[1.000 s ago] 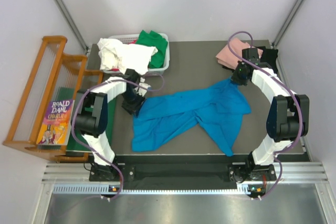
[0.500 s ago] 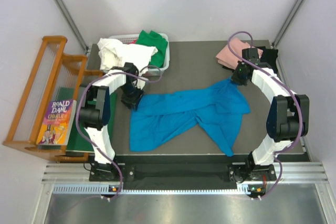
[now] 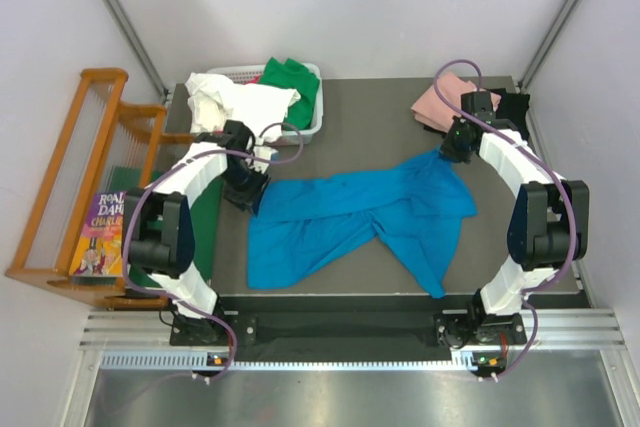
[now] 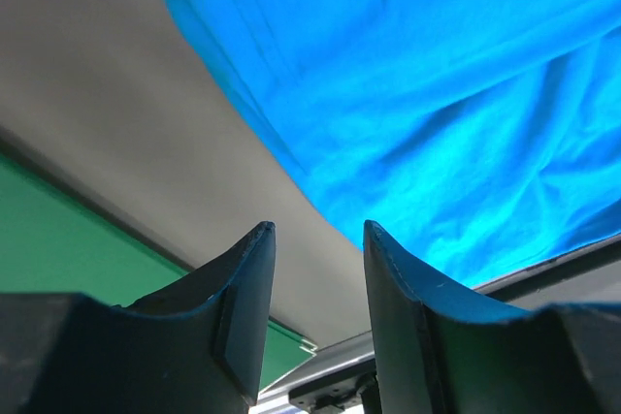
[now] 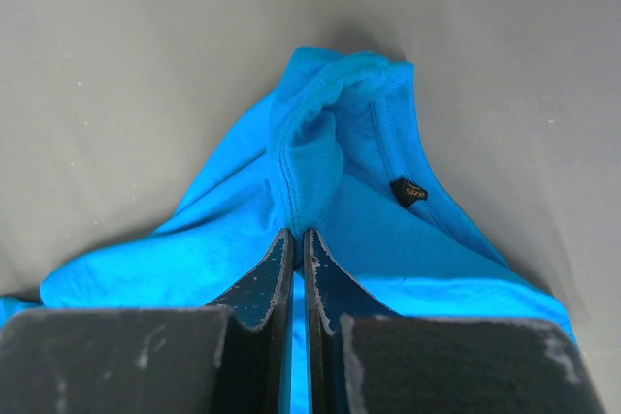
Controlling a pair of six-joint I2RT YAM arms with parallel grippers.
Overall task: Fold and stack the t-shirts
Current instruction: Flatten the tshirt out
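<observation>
A bright blue t-shirt (image 3: 360, 215) lies spread and crumpled across the dark grey table (image 3: 370, 117). My right gripper (image 3: 447, 154) is shut on a bunched fold of the blue t-shirt (image 5: 330, 152) beside the collar label, at the shirt's far right corner; the closed right gripper (image 5: 298, 233) pinches the cloth. My left gripper (image 3: 246, 193) hovers at the shirt's left edge. In the left wrist view the left gripper (image 4: 315, 230) is open over bare table, with the blue t-shirt (image 4: 437, 94) just beyond its tips and nothing between them.
A pink t-shirt (image 3: 437, 103) lies at the back right corner. A white basket (image 3: 312, 119) at the back left holds a white t-shirt (image 3: 240, 102) and a green one (image 3: 295, 82). A dark green board (image 3: 206, 222) flanks the table's left edge, beside a wooden rack (image 3: 75, 177) with a book (image 3: 105, 232).
My left arm has swung its elbow outward to the left and its gripper has shifted slightly back and left along the shirt's edge. The right arm and the shirt's collar stay put.
</observation>
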